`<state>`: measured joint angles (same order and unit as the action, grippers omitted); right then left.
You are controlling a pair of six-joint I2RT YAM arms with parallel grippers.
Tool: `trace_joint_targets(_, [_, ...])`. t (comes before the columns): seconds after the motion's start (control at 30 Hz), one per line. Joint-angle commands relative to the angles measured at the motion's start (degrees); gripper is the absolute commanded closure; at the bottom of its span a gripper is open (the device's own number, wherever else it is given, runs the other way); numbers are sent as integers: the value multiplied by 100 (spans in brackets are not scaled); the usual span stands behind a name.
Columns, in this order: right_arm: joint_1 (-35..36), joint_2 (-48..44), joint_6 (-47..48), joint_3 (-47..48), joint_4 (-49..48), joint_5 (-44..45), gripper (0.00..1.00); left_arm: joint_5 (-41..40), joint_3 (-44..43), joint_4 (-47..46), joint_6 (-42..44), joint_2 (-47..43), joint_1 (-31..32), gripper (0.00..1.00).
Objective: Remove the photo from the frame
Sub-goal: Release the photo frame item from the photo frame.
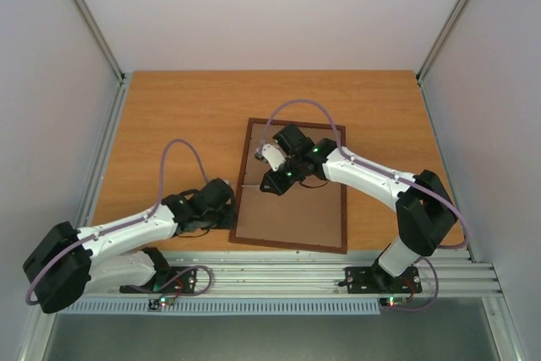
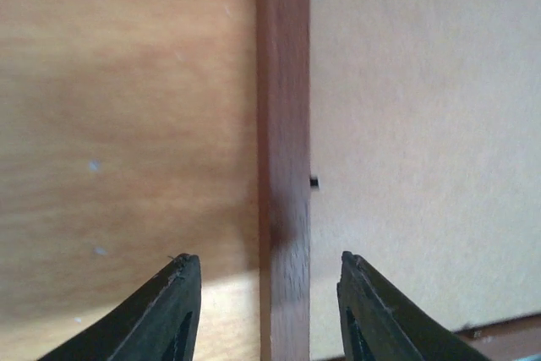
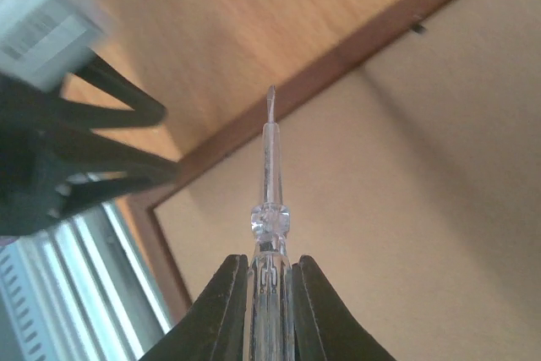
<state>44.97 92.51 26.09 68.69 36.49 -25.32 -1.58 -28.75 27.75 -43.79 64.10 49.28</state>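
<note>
1. As the frame [image 1: 292, 219] lies face down on the worktop [image 1: 169, 124], only its brown back [image 2: 423, 124] shows, seated inside the dark rails. The photo cannot be seen in any view.
2. Only the top view takes in the whole frame, near the worktop's middle. The left end effector [image 1: 230, 207] is at its left rail near the near corner, and the right end effector [image 1: 272, 182] is over the back's far half.
3. The left wrist view shows the left end effector [image 2: 269, 268] with its fingers apart. They straddle the rail [image 2: 283, 82], one over the worktop and one over the back, close to a small dark tab [image 2: 314, 182].
4. The right wrist view shows the right end effector [image 3: 269, 264] clamped on a clear tool [image 3: 270, 175]. Its tip points at the left rail, with the blurred left arm [image 3: 68, 141] beyond.
5. The frame's long axis runs from the near edge towards the far one, with the far end leaning slightly right.
</note>
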Motion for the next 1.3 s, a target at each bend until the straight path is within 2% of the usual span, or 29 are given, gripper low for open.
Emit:
trace_joint_targets(0.0, [-385, -84, 151, -400, -852, -377, 99, 137, -341, 218, 418, -41, -530, 54])
trace_joint_targets(0.07, [-512, -33, 189, -532, -1063, -409, 99, 238, -476, 157, 618, 88, -722, 50])
trace_joint_targets(0.27, [-921, 264, 191, -663, -1467, -592, 99, 878, -1102, -194, 1089, 973, -1454, 49])
trace_joint_targets(0.53, [-1227, 706, 147, -712, -1856, -829, 99, 1256, -1819, -402, 1379, 2242, -1845, 50])
trace_joint_targets(0.83, [-1267, 1109, 144, -733, -2146, -969, 99, 1397, -2139, -371, 1546, 2940, -1903, 64])
trace_joint_targets(1.1, [-1285, 1310, 139, -700, -2203, -1069, 99, 1473, -2163, -373, 1580, 3082, -1906, 76])
trace_joint_targets(1.27, [-1289, 1445, 124, -707, -2295, -1101, 99, 1542, -2114, -422, 1560, 3113, -1909, 80])
